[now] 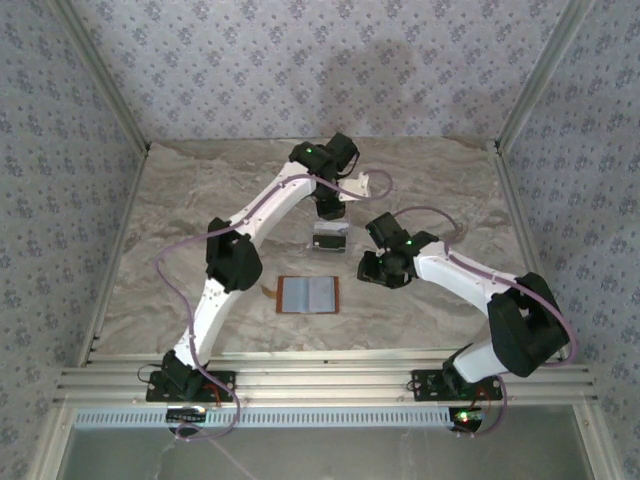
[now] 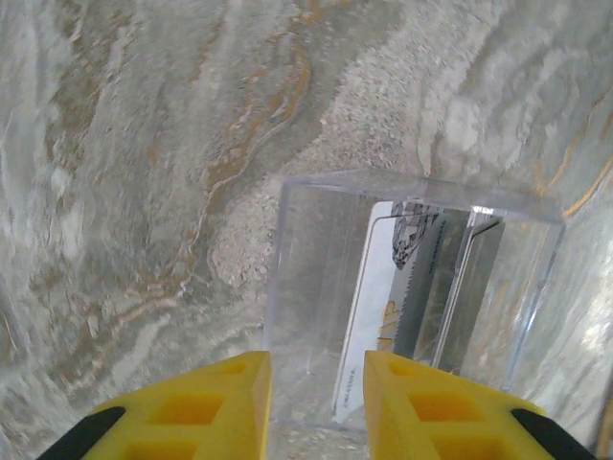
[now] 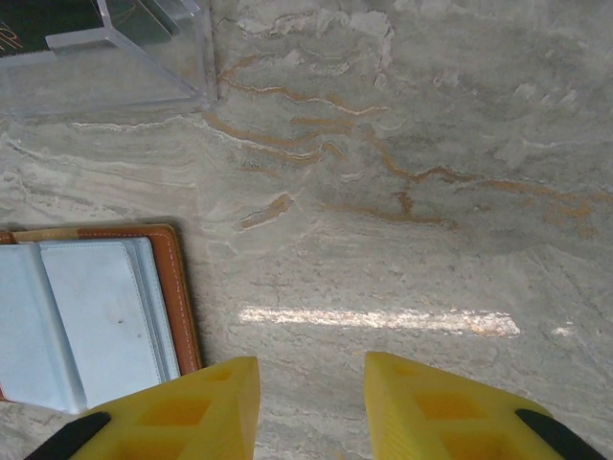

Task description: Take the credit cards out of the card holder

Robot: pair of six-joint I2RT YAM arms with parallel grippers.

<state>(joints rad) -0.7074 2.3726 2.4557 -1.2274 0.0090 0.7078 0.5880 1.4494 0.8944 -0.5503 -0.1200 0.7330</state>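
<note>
The card holder (image 1: 308, 294) lies open flat on the marble table, orange-brown rim around a pale blue-grey lining; its right half (image 3: 105, 321) shows at the left of the right wrist view. Credit cards stand inside a clear plastic box (image 1: 329, 238): a whitish card (image 2: 381, 321) and a dark card (image 2: 479, 273), the dark one (image 3: 38, 24) also seen from the right wrist. My left gripper (image 2: 318, 402) hangs open just above the box (image 2: 321, 259), nothing between its yellow fingers. My right gripper (image 3: 311, 412) is open over bare table, right of the card holder.
The clear box (image 3: 124, 57) stands just behind the card holder. Patterned walls close in the table on three sides, and a metal rail (image 1: 320, 380) runs along the near edge. Bare marble (image 3: 431, 192) spreads to the right of my right gripper.
</note>
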